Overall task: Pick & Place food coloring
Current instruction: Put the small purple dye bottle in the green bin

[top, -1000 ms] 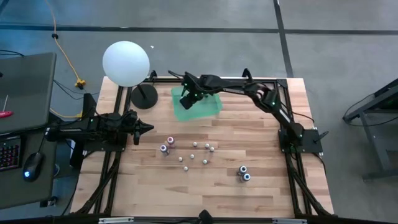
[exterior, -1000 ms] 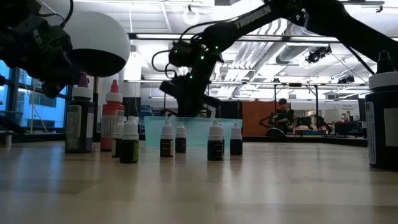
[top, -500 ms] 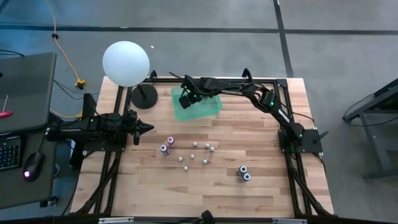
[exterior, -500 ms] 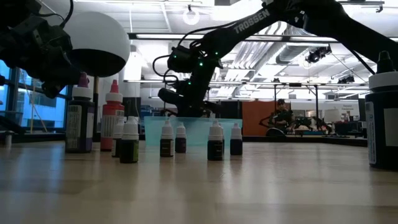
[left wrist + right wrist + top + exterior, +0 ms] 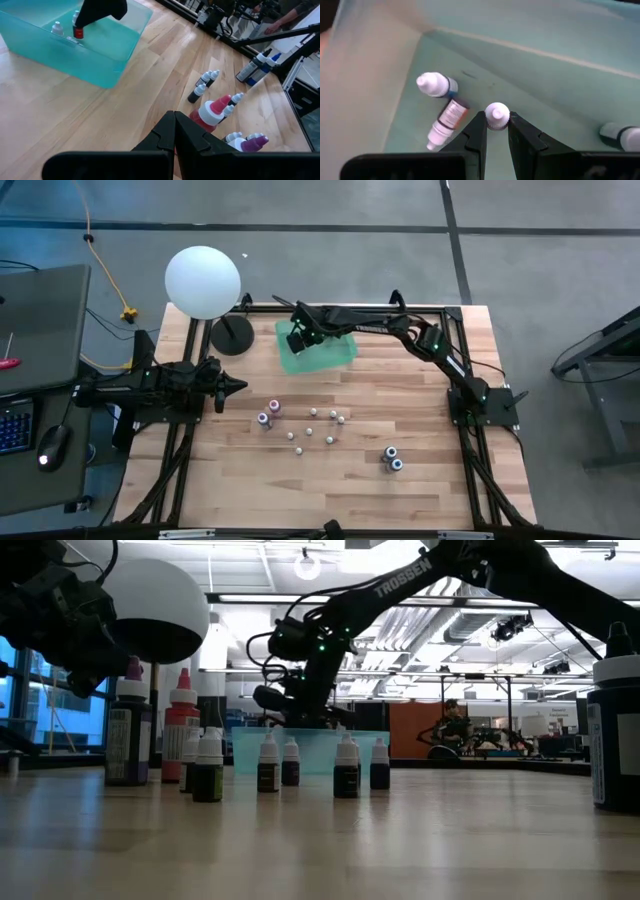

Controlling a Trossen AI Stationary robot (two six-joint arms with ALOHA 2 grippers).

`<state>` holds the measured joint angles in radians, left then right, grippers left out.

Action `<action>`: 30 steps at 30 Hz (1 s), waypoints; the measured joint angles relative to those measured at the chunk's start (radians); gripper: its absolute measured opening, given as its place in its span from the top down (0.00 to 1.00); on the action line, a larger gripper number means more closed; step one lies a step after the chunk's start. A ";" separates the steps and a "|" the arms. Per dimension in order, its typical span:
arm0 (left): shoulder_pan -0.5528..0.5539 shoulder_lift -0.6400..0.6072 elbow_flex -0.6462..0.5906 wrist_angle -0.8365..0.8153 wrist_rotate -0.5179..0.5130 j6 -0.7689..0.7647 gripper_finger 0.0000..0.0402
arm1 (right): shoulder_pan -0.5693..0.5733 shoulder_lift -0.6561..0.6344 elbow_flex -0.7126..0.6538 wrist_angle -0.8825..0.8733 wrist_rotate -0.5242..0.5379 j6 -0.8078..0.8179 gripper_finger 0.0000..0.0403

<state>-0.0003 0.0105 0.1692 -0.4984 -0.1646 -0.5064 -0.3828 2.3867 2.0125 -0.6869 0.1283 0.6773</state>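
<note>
Right gripper (image 5: 497, 131) pinching a small bottle (image 5: 497, 116) over the green bin (image 5: 335, 352), liable to bounce off bottles lying below; left gripper (image 5: 174, 131) shut, empty.

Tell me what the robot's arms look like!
Both arms are black and made of jointed tube pieces. The right arm has white letters printed along it and small green lights near its wrist. Each ends in a gripper with two flat dark fingers: the right gripper and the left gripper. Both arms are bolted to a black metal frame.
</note>
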 joint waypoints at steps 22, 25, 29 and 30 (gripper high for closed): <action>0.000 0.000 0.000 -0.002 0.000 0.004 1.00 | 0.010 0.012 0.002 0.011 -0.007 -0.001 0.87; 0.000 0.000 0.000 -0.002 0.000 0.004 1.00 | 0.012 0.024 0.005 0.018 -0.026 0.001 0.87; 0.000 0.000 0.000 -0.002 0.000 0.004 1.00 | 0.020 0.026 0.005 0.020 0.004 0.001 0.83; 0.000 0.000 0.000 -0.002 0.000 0.004 1.00 | 0.021 0.026 0.005 0.022 0.013 0.000 0.82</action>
<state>-0.0004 0.0107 0.1696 -0.5007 -0.1646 -0.5026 -0.3616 2.4127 2.0174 -0.6648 0.1411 0.6770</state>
